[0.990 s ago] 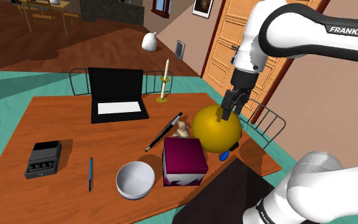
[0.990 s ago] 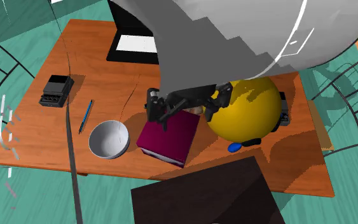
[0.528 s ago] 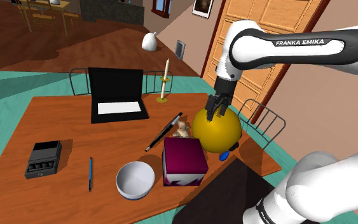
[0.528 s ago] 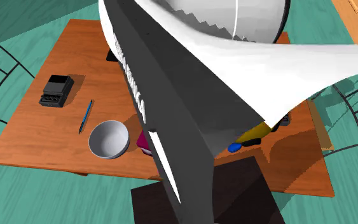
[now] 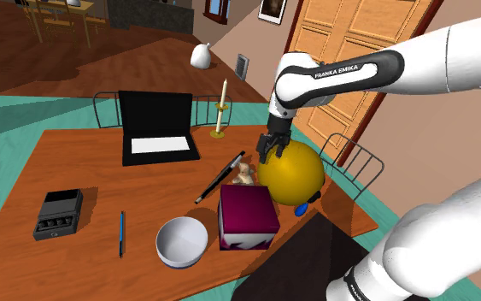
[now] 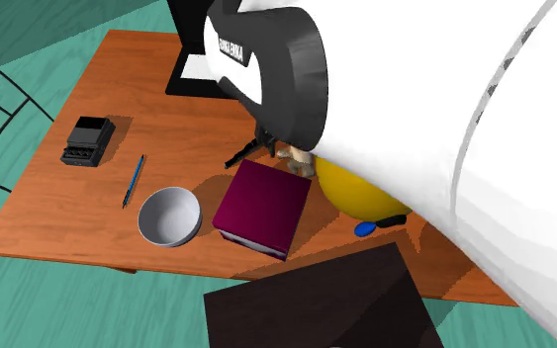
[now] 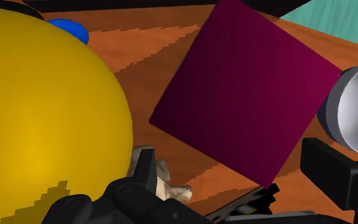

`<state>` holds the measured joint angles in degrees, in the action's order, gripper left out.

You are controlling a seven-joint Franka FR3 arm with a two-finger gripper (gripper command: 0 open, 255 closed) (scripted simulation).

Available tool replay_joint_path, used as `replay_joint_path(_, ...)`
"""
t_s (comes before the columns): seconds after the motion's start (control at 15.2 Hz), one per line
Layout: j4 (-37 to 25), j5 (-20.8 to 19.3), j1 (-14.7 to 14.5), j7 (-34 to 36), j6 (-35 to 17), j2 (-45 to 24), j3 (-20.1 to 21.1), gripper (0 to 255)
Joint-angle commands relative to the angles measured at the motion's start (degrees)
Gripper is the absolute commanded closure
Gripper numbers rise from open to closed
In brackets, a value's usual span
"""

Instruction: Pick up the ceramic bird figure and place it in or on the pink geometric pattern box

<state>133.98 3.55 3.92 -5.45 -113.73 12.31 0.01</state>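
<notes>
Wooden table (image 5: 85,162) lies mostly bare toward 9 o'clock in the shoulder view. Gripper (image 5: 270,155) hangs over the yellow ball's (image 5: 294,175) far left edge, fingers apart, grasping nothing. Bird figure (image 5: 245,174) (its facing is too small to tell) stands at the gripper's 7 o'clock, just beside the ball, at 12 o'clock of the magenta box (image 5: 247,212), whose top is shut. White bowl (image 5: 182,241) sits at the box's 8 o'clock.

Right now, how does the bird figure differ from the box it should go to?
The bird figure is pale tan, the box magenta. The bird figure is far smaller than the box. The bird figure is irregular, the box flat-sided. Both rest on the wooden table, close together.
</notes>
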Motion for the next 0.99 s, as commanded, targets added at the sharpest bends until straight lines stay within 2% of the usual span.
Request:
replay_joint_path(0.0, -1.52, -0.28, 0.36, -0.65, -2.38, -3.85, -0.41, 0)
replay_joint_path(0.46, -10.59, -0.71, 1.45, -2.51, -8.69, -19.19, -1.5, 0)
replay_joint_path(0.92, -23.23, -0.69, 2.67, -4.08, -11.57, -34.64, -2.21, 0)
